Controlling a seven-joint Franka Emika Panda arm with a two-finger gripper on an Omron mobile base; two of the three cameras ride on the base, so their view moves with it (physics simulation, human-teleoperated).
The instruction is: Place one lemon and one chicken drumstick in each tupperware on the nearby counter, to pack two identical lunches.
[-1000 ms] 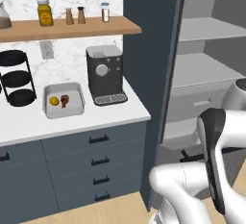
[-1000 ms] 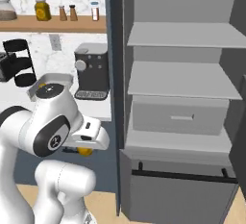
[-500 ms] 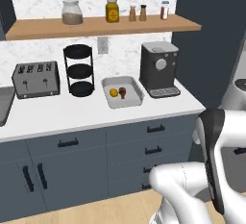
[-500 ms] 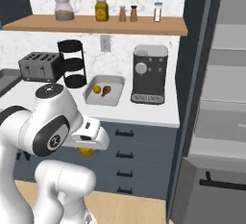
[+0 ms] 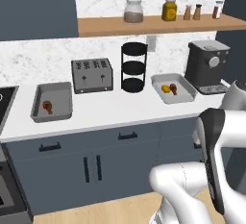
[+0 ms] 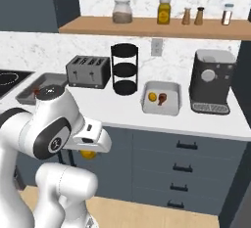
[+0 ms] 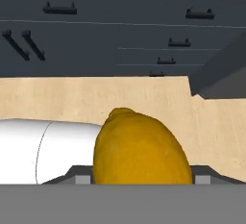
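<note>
My gripper (image 6: 91, 148) hangs low in front of the drawers, shut on a yellow-orange lemon (image 7: 141, 148) that bulges below the hand (image 6: 88, 154). On the white counter (image 5: 110, 115) the left tupperware (image 5: 54, 113) holds one chicken drumstick (image 5: 47, 105). The right tupperware (image 5: 186, 93), beside the coffee machine, holds a second lemon (image 5: 165, 89) and a drumstick (image 5: 173, 90). From the right base view the left tray (image 6: 25, 95) sits behind my arm, and the right tray (image 6: 172, 105) lies in plain sight.
A grey toaster (image 5: 92, 75) and a black tiered stand (image 5: 133, 67) stand between the two trays. A dark coffee machine (image 5: 207, 67) is at the counter's right end, and a black stovetop (image 5: 4, 100) at the left. A wooden shelf (image 5: 158, 23) carries jars.
The whole picture has slid right as the base drove left, bringing the toaster, the left tray and the stovetop into view. The lemon stays in my gripper.
</note>
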